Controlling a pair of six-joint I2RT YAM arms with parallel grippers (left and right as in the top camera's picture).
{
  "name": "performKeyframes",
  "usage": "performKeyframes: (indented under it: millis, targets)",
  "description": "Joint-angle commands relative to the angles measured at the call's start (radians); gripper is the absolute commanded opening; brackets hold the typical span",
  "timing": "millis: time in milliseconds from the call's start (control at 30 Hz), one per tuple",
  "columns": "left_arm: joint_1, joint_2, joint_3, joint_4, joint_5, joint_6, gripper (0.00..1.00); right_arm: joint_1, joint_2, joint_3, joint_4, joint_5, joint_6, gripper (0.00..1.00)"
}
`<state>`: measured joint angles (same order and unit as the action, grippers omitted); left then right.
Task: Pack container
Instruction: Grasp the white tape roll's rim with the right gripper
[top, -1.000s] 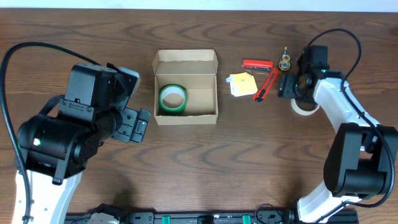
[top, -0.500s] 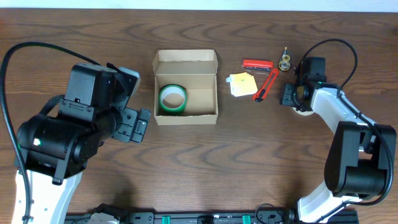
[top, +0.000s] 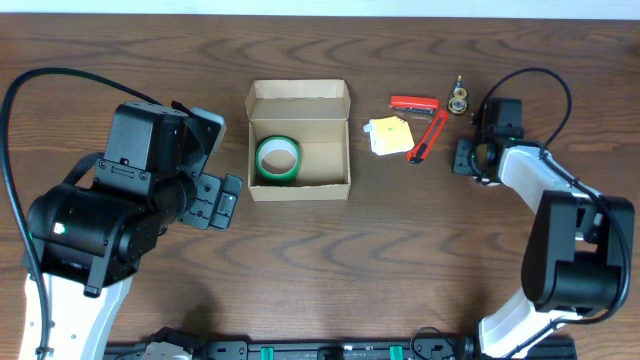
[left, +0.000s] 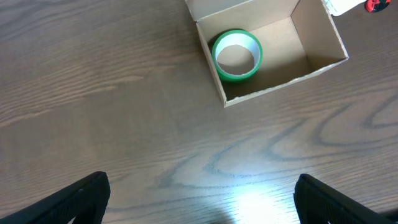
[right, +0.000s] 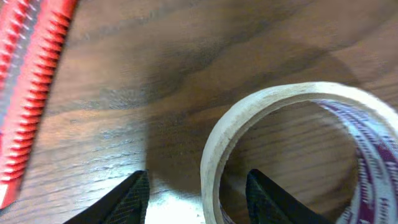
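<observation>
Right claw (right: 196, 180) noted part-open, set astride the wall of the off-white adhesive tape roll (right: 212, 155) with purple print inside. One finger is placed outside the ring and one inside, gaps are seen on both sides, and nothing is gripped yet. Left claw (left: 200, 186) is held wide open and empty above the wood-grain desk (top: 400, 250). The tan cardboard box container (top: 298, 140) is set mid-desk, well apart from the right claw, with its flap open and a green tape roll (top: 277, 160) lying in its left half. Risks judged:

- The roll may be shoved sideways if one finger meets the wall first.
- A pinch on so thin a wall may let the roll swing or slip in transit.
- The red ridged utility knife (right: 25, 93) nearby could be nudged.
</observation>
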<state>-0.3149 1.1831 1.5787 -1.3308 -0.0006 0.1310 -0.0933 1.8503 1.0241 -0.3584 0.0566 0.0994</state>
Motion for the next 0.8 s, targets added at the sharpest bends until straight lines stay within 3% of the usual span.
performKeyframes:
  millis: [0,67,100,233,367,767]
  targets:
    - [0.000,0.003,0.002,-0.001,-0.007,-0.005,0.95,-0.006,0.029,-0.009,0.003,0.003,-0.011,0.46]
    - [0.000,0.003,0.002,-0.001,-0.007,-0.005,0.95,-0.006,0.030,-0.009,0.005,0.003,-0.011,0.40]
    - [0.000,0.003,0.002,-0.001,-0.007,-0.005,0.95,-0.006,0.030,-0.009,0.006,0.003,-0.011,0.30]
    - [0.000,0.003,0.002,-0.001,-0.007,-0.005,0.95,-0.006,0.029,-0.009,0.006,0.002,-0.005,0.11]
    - [0.000,0.003,0.002,-0.001,-0.007,-0.005,0.95,-0.006,0.025,0.001,-0.005,-0.009,0.019,0.01]
    - [0.000,0.003,0.002,-0.001,-0.007,-0.005,0.95,0.116,-0.122,0.260,-0.203,-0.149,0.027,0.01]
